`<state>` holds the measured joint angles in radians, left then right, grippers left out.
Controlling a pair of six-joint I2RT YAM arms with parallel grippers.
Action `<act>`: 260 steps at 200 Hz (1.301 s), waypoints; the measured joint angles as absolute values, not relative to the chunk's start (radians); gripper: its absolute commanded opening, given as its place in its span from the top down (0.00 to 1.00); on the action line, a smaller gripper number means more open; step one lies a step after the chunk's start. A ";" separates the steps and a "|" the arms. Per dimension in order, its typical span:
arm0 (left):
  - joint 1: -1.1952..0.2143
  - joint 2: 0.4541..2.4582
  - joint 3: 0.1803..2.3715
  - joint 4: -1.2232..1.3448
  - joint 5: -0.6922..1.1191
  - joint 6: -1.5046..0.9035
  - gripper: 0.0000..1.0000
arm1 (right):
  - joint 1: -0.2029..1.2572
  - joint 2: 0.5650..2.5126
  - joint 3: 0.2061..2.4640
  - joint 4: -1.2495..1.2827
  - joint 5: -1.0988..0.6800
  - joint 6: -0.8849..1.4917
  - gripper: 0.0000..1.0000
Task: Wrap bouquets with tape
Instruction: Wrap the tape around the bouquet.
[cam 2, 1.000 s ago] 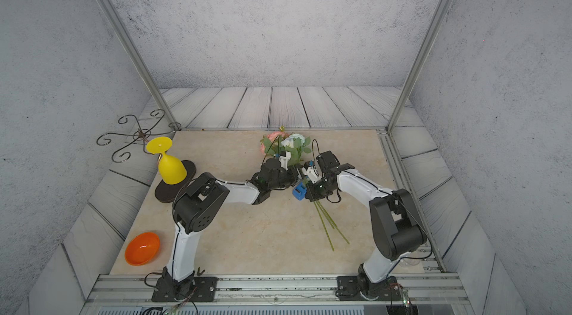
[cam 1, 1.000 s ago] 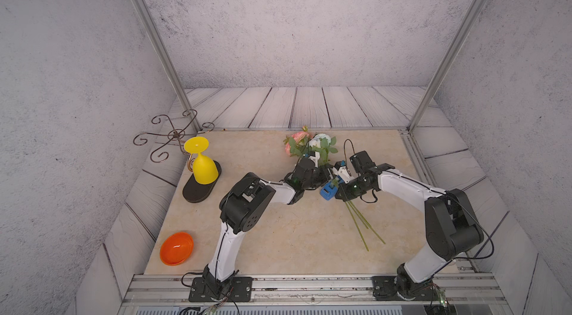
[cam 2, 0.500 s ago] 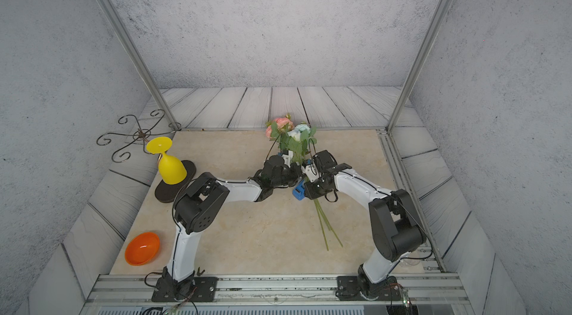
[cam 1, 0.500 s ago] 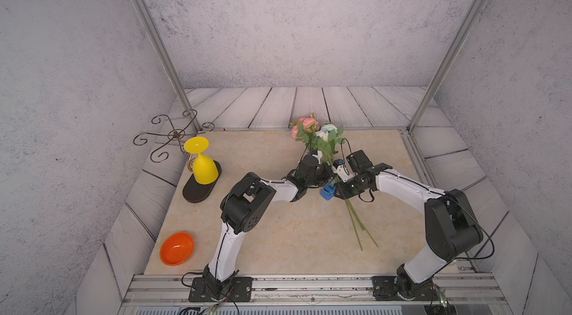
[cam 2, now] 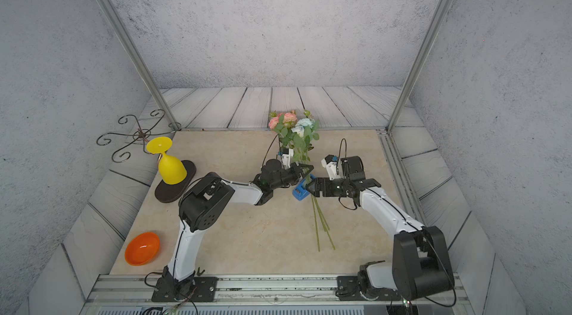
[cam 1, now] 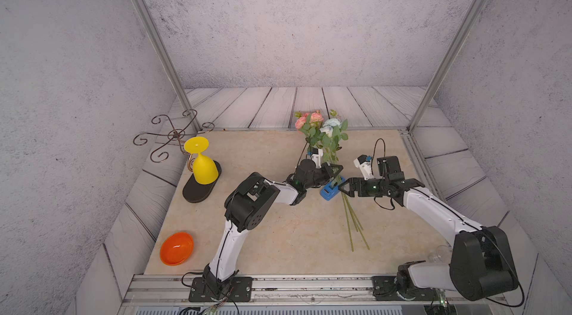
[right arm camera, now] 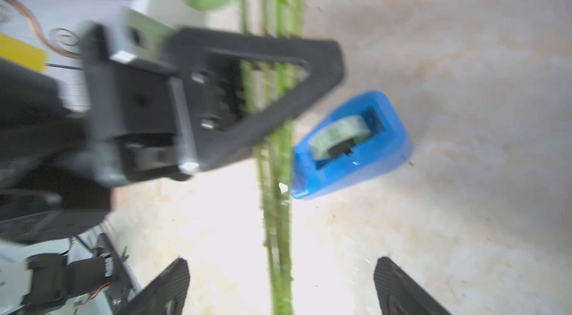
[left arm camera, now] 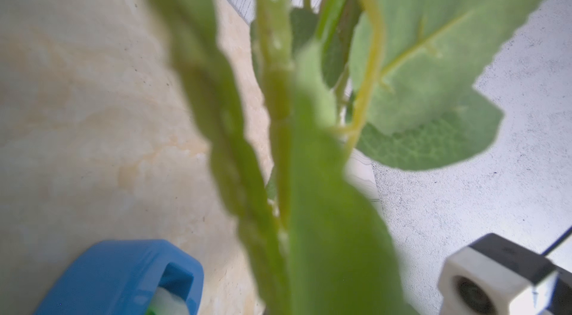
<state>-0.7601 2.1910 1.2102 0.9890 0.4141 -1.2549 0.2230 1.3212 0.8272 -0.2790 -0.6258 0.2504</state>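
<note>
Across the beige table (cam 1: pixel 278 236), your bouquet (cam 1: pixel 323 134) runs from blooms lifted toward 12 o'clock to stem ends trailing near 5 o'clock. Only the left gripper (cam 1: pixel 338 170) holds it, jaws clamped on the stems just under the leaves. The right gripper (right arm camera: pixel 280 270) has its jaws spread wide on either side of the stems lower down, gripping nothing. With one narrow pinch, the thin stems could fan apart or swivel, and the free ends may drag. The tape (right arm camera: pixel 340 134) sits in its blue dispenser just beside the stems near the table's centre, so reaching for it may nudge the stems or push the light dispenser away. The wire stand (cam 1: pixel 173 135) at 10 o'clock, the yellow goblet (cam 1: pixel 202 164) on its black base (cam 1: pixel 198 192) at 9, and the orange bowl (cam 1: pixel 176 248) at 8 lie well apart and block nothing.
</note>
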 measured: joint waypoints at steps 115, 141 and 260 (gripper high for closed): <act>-0.760 2.212 1.173 1.160 0.424 -1.217 1.00 | 0.167 1.653 0.890 -0.070 -0.974 0.300 0.58; -0.760 2.212 1.168 1.170 0.415 -1.214 1.00 | 0.167 1.678 0.938 -0.106 -1.002 0.270 0.79; -0.756 2.211 1.139 1.176 0.385 -1.210 1.00 | 0.172 1.679 0.914 -0.239 -0.970 0.223 0.53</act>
<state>-0.7563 2.2112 1.1393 1.1759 0.3851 -1.2098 0.1719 1.6787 0.9142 -0.2390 -0.9703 0.2234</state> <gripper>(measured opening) 0.082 0.468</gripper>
